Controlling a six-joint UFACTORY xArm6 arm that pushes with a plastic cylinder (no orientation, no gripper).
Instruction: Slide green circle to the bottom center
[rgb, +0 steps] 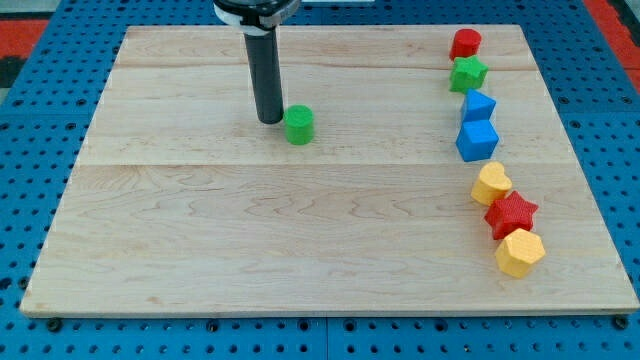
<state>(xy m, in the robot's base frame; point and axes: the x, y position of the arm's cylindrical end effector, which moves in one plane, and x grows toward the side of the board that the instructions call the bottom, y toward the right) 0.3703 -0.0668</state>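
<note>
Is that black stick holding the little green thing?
No, nothing is held. My tip stands just left of the green circle, close beside it; contact cannot be told.

Bright, even light from above; the picture is sharp.

The wooden board (300, 230) is lit evenly, with no strong glare and no dark corner. Shadows are soft and short: the green circle (298, 125) has only a thin dark edge at its base, and the same is near my tip (270, 121). The blocks at the view's right look clear, their colours strong. The edges show no visible bending.
</note>
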